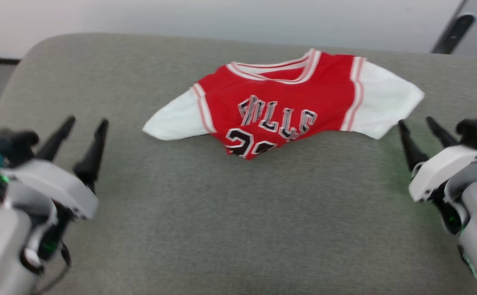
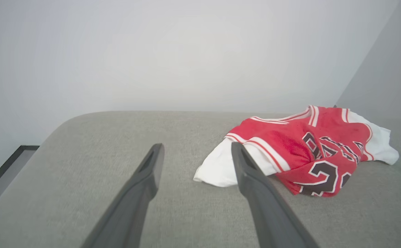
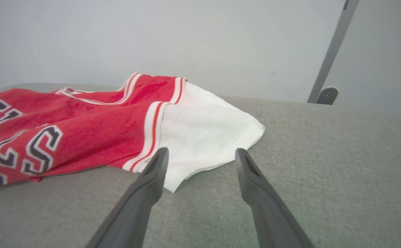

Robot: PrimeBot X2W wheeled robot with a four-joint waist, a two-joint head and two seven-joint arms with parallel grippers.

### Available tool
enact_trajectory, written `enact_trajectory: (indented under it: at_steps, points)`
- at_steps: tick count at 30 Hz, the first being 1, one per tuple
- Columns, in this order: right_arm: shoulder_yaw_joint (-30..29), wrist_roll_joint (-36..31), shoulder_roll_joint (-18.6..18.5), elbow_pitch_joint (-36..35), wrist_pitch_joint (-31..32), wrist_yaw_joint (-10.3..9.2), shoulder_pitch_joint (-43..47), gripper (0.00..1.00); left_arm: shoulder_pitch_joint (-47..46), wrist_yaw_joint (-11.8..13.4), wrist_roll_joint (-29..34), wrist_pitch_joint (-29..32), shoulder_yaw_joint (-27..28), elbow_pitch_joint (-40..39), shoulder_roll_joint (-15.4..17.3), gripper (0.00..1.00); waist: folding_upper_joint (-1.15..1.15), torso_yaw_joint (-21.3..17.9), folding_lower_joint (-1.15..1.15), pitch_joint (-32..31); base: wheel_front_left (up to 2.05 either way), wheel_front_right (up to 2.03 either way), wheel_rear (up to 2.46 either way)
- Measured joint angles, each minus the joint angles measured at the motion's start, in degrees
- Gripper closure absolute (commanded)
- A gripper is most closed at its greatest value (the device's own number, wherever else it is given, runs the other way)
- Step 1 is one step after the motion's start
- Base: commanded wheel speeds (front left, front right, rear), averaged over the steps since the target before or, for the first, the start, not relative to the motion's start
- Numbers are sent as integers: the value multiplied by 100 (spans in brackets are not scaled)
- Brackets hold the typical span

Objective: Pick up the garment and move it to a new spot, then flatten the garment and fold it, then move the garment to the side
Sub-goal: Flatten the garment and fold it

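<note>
I see the garment (image 1: 279,94) lying front-up on the grey cushioned surface (image 1: 238,229). Its red body is bunched at the lower hem, so the number is partly folded under, and both white sleeves are spread out to the sides.

My left gripper (image 1: 87,121) sits well off the garment's left-hand sleeve (image 1: 173,123). Its jaws are wide apart, with nothing between them and nothing touching them. In the left wrist view that sleeve lies past the tip of the inner finger (image 2: 252,179).

My right gripper (image 3: 201,150) is just beside the other sleeve (image 3: 207,131). Its jaws are also spread wide and hold nothing. The sleeve's corner lies just past the fingertips. I cannot tell whether the tip nearer the garment brushes the cloth.
</note>
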Motion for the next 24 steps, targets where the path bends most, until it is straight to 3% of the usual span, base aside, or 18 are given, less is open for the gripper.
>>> enact_trajectory:
  at_steps: [6, 13, 19, 24]
  points:
    - [-175, -494, 22, -1697, -66, 0, 937, 0, -934, -525, -177, 535, 107, 467, 383, 0, 0, -502, 0, -44, 0, 0, 0]
    - [-1053, -1570, 450, -3845, 387, -1, 2060, 0, -2083, -1011, -266, 1346, -223, 1744, 559, 0, 0, -1076, 0, 112, 0, 0, 0]
    - [-1389, -2309, 1015, -5592, 1189, 0, 2780, 0, -2801, -1116, -928, 2631, -989, 2402, 675, 0, 0, -1439, 0, 468, 0, 0, 0]
    - [-1350, -2569, 1272, -6377, 1563, 0, 3097, 0, -3264, -1115, -1379, 3528, -1323, 3004, 1045, 0, 0, -1733, 0, 779, 0, 0, 0]
